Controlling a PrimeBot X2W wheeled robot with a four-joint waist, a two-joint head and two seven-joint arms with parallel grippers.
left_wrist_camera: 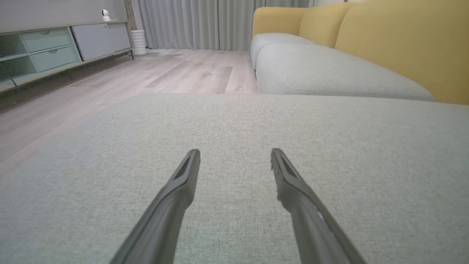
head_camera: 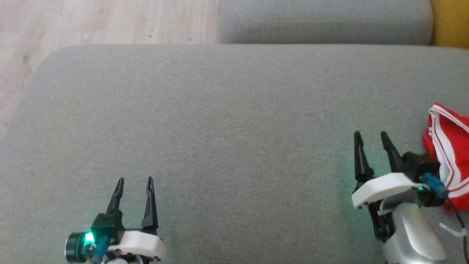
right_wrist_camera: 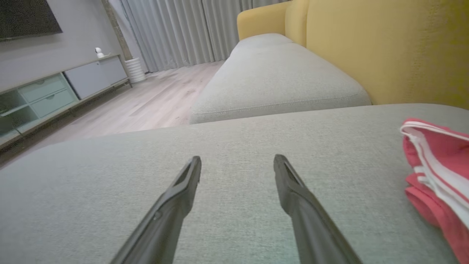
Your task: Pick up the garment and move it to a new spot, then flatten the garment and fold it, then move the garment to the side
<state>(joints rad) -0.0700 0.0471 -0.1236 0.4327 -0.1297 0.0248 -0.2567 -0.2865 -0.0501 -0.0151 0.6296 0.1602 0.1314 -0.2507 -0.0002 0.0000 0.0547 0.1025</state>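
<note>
Red garment (head_camera: pixel 454 141) lay bunched at the cushion's (head_camera: pixel 234 110) right edge, seemingly set aside already, so left gripper (head_camera: pixel 135 179) and right gripper (head_camera: pixel 370 133) hovered open and empty.

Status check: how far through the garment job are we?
Done: the red garment lies bunched compactly at the right edge of the cushion, possibly folded and set aside already; part is cut off, so unsure. In hand: nothing; left claw and right claw are open, empty. Left: maybe nothing, or everything.
</note>
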